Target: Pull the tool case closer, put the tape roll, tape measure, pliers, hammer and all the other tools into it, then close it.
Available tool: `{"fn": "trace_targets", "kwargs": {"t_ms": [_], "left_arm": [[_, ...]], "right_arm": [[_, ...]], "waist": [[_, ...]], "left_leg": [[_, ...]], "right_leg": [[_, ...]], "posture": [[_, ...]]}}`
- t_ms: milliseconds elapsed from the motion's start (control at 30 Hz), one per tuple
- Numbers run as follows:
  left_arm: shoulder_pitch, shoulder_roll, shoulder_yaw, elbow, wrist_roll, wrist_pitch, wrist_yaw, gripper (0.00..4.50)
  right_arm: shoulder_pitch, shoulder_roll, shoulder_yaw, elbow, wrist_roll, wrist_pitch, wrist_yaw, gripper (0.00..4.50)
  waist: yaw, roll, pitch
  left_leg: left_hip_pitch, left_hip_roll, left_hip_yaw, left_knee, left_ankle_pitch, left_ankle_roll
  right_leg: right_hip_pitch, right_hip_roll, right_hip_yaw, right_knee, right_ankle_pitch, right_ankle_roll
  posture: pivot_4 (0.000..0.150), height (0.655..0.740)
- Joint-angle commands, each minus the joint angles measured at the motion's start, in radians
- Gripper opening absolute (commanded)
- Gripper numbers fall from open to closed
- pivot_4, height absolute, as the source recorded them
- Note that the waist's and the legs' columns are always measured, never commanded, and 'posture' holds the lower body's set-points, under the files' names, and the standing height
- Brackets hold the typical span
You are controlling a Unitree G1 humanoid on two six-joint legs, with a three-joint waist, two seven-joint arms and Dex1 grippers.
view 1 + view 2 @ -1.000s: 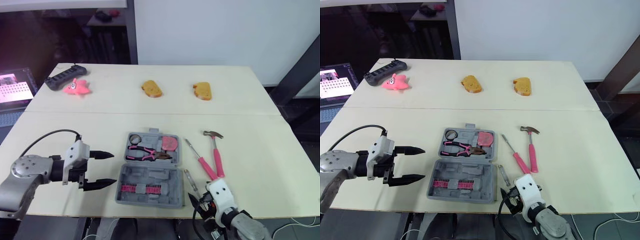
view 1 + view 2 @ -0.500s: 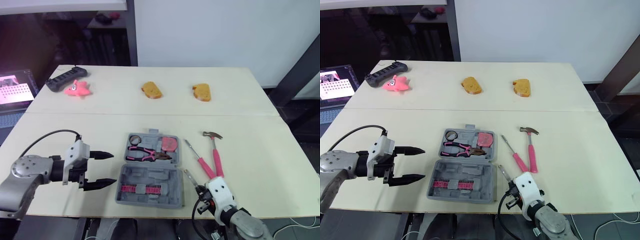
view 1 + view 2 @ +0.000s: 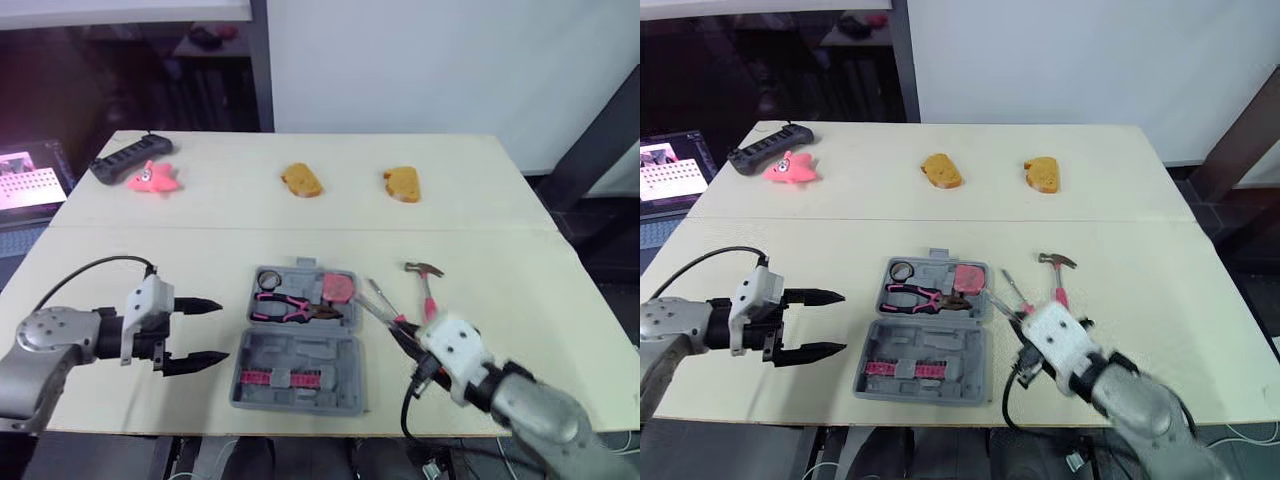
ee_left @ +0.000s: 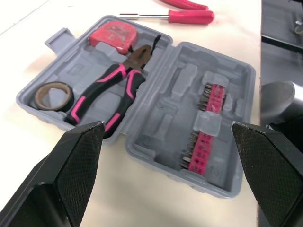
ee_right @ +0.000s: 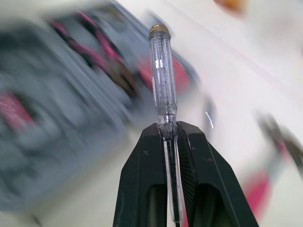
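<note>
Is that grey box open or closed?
Open. The tool case lies spread flat, both halves facing up, with pliers, tape roll and tape measure inside.

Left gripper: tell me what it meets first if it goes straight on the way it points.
The open tool case: the left gripper points at its near side wall, by the hinge. Height is unclear; it might skim over the rim instead.

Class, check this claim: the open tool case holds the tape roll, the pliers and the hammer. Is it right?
No: the hammer lies on the table right of the tool case, as the left eye view shows. The tape roll and pliers are inside.
</note>
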Motion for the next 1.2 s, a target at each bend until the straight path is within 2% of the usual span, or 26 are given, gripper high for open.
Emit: {"fn": "trace_targets", "kwargs": {"t_ms": [33, 133, 267, 367, 433, 567, 733, 1200], "left_arm": [[-0.021, 0.009, 0.003, 0.037, 0.01, -0.032, -0.019, 4.5], [-0.039, 0.011, -0.006, 0.062, 0.019, -0.042, -0.027, 4.5], [-0.056, 0.022, -0.003, 0.082, 0.029, -0.048, -0.043, 4.5], [-0.044, 0.031, 0.001, 0.08, 0.034, -0.059, -0.058, 4.5], [-0.029, 0.035, 0.007, 0.071, 0.032, -0.065, -0.067, 4.5], [0.007, 0.039, 0.01, 0.049, 0.029, -0.084, -0.086, 4.5], [0.026, 0.03, 0.015, 0.044, 0.02, -0.1, -0.097, 4.5], [0.037, 0.042, 0.016, 0.028, 0.023, -0.104, -0.088, 4.5]], "right_arm": [[-0.43, -0.044, 0.182, 0.089, 0.136, 0.266, 0.171, 0.02], [-0.705, 0.023, 0.32, 0.228, 0.173, 0.414, 0.188, 0.02], [-0.867, 0.046, 0.505, 0.336, 0.162, 0.477, 0.205, 0.02], [-0.931, 0.101, 0.598, 0.416, 0.146, 0.489, 0.192, 0.02], [-0.94, 0.146, 0.628, 0.45, 0.139, 0.504, 0.167, 0.02], [-0.94, 0.22, 0.665, 0.51, 0.112, 0.513, 0.113, 0.02], [-0.935, 0.289, 0.681, 0.539, 0.093, 0.531, 0.059, 0.02], [-0.943, 0.346, 0.705, 0.596, 0.091, 0.543, 0.028, 0.02]], "waist": [[-0.01, 0.003, 0.002], [-0.008, 0.003, 0.002], [0.005, 0.004, 0.002], [-0.001, 0.004, 0.002], [-0.007, 0.004, 0.002], [-0.025, 0.004, 0.002], [-0.024, 0.004, 0.002], [-0.026, 0.004, 0.002]], "left_leg": [[0.0, 0.0, 0.0, 0.0, 0.0, 0.0], [0.0, 0.0, -0.001, -0.001, 0.0, 0.0], [-0.006, 0.0, -0.003, -0.001, -0.001, 0.003], [-0.014, 0.0, -0.002, 0.0, -0.002, 0.003], [-0.018, 0.0, -0.001, 0.001, -0.001, 0.002], [-0.017, 0.0, -0.002, 0.001, 0.001, -0.001], [-0.017, 0.0, -0.003, 0.001, 0.002, -0.002], [-0.017, 0.0, -0.003, 0.001, 0.002, -0.002]], "right_leg": [[0.0, 0.0, 0.0, 0.0, 0.0, -0.001], [-0.002, 0.0, -0.001, 0.002, 0.001, -0.001], [-0.006, -0.001, -0.004, 0.003, 0.001, 0.003], [-0.016, -0.002, -0.005, 0.005, 0.001, 0.003], [-0.023, -0.002, -0.005, 0.01, 0.001, 0.003], [-0.023, -0.001, -0.006, 0.013, 0.002, 0.002], [-0.023, -0.001, -0.007, 0.014, 0.002, 0.002], [-0.023, -0.001, -0.007, 0.014, 0.002, 0.002]], "posture": [[0.15, 0.74], [0.15, 0.74], [0.15, 0.74], [0.15, 0.74], [0.15, 0.74], [0.15, 0.74], [0.15, 0.74], [0.15, 0.74]]}}
